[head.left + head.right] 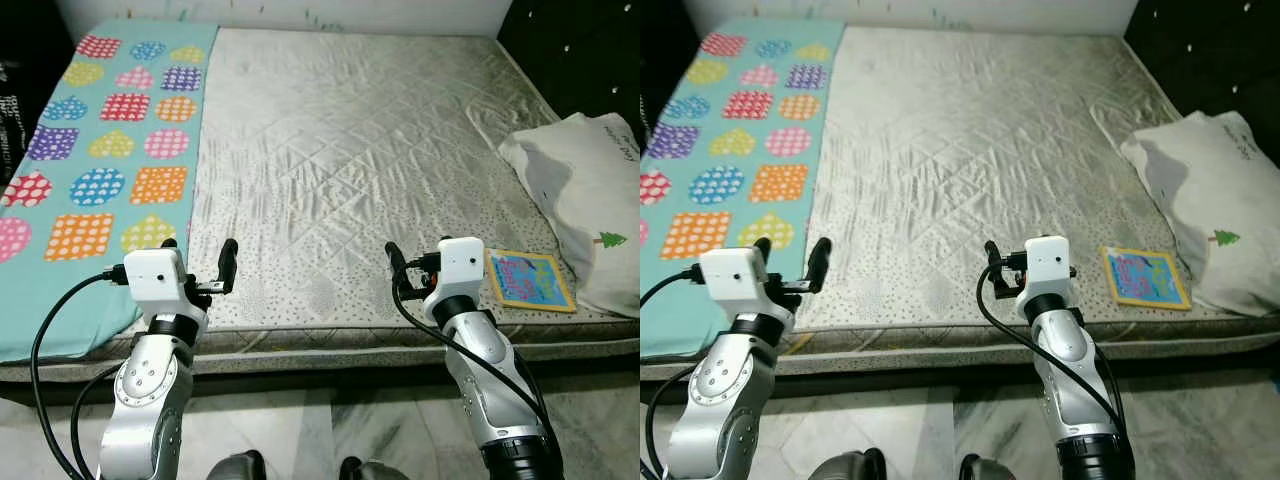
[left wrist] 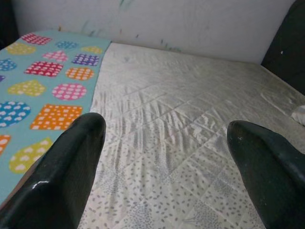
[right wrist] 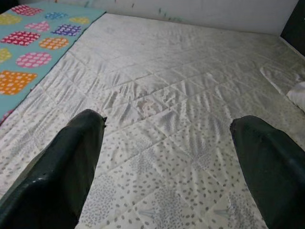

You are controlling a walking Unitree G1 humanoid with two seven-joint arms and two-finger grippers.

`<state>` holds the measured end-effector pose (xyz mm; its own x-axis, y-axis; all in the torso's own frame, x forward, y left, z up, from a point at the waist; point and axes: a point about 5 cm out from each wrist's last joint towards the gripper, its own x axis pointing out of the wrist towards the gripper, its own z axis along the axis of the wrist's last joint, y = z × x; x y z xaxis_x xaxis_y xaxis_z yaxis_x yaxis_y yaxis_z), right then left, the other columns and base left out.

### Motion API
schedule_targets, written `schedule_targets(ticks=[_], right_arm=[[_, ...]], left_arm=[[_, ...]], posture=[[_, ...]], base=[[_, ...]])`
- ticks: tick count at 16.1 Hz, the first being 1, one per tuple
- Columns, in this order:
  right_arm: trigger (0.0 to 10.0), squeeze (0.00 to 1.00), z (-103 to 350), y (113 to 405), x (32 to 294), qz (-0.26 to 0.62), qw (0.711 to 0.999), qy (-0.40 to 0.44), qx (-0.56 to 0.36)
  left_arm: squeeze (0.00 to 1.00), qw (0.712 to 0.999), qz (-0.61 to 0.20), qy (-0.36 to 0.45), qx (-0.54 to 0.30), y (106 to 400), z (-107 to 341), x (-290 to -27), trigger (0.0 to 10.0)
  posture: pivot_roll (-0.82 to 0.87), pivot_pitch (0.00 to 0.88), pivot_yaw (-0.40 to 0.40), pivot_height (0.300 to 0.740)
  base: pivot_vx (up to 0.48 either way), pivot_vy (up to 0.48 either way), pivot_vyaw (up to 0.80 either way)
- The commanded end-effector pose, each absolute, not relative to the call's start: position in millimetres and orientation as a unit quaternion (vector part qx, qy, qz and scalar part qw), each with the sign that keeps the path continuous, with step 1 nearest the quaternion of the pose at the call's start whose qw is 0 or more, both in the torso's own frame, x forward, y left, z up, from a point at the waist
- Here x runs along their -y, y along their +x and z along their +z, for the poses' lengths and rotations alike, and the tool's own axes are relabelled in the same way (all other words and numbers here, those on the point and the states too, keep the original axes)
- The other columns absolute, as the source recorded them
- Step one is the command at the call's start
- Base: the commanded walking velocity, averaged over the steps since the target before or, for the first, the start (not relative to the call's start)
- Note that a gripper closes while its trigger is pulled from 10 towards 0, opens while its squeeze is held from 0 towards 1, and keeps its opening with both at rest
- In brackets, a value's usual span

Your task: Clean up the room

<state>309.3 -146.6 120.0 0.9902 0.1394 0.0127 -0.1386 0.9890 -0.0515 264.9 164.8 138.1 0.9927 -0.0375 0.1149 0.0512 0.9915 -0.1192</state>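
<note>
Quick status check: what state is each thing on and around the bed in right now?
Left gripper: open, above the bed's near edge.
Right gripper: open, empty.
Book: closed, flat on the mattress.
Pillow: lying at the mattress's right edge.
Patterned blanket: spread flat.
Mattress: bare, wrinkled.

Two silver arms raised forward side by side, left gripper (image 1: pixel 200 263) with black fingers spread wide, right gripper (image 1: pixel 415 262) likewise spread, both holding nothing
</note>
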Motion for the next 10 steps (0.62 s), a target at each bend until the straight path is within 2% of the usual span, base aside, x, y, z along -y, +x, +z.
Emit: schedule_targets(ticks=[1,10], right_arm=[[10.0,0.00,120.1,308.6,150.8,0.063,0.998,-0.025,0.010],[10.0,0.00,120.1,309.5,151.3,0.059,0.998,-0.026,0.011]], left_arm=[[0.00,0.996,-0.022,-0.061,0.060,263.9,139.7,-165.5,10.0],[0.00,0.996,-0.024,-0.059,0.061,265.2,140.0,-165.0,10.0]], posture=[[0.05,0.176,-0.051,0.740],[0.05,0.175,-0.050,0.740]], base=[[0.300,0.000,0.00],[0.315,0.000,0.00]])
